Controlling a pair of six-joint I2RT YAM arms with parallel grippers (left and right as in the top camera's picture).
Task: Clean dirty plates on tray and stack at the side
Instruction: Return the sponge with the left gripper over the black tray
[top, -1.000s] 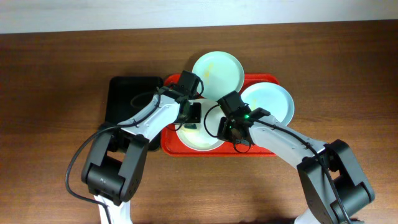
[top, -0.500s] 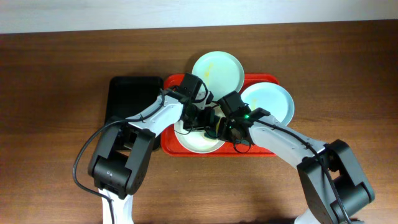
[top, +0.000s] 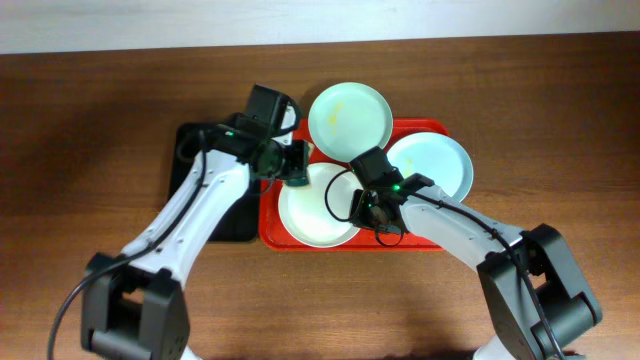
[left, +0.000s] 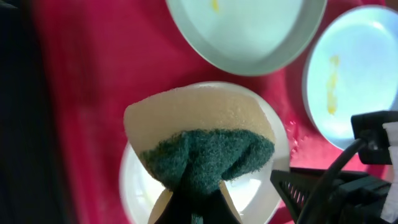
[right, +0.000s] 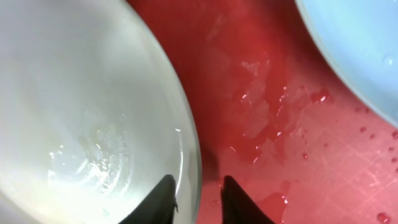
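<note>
A brown wooden table (top: 90, 100) seen from above, with two robot arms reaching in over a red tray (right: 267, 124). A smaller black tray (top: 200, 150) lies under the left arm, on the side of the left gripper (top: 296, 168) away from the plates.

Three plates sit on the red tray. The white plate (top: 312, 210) is directly beneath the left gripper, and its rim runs between the fingers of the right gripper (right: 199, 202). The mint green plate (top: 348, 118) lies just beyond the left gripper and overhangs the tray's far rim. The pale blue plate (top: 440, 165) lies just past the right gripper, on its outer side.

The left gripper is clenched on a sponge (left: 199, 146), yellow with a green scouring face, folded by the squeeze and held above the white plate. The right gripper's fingers stand parted, one over the plate's inside and one over bare tray, and neither visibly presses the rim.

Yellow smears (left: 333, 87) mark the blue and green plates. The white plate shines wet, and water droplets (right: 317, 96) bead on the tray beside the right gripper.

Likely risks: a thin pinch on a wet rim could slip, dropping or tilting the white plate onto its close neighbours. The two grippers work very near each other, so a lift under the sponge could make them collide. The overhanging green plate could tip off if nudged.
</note>
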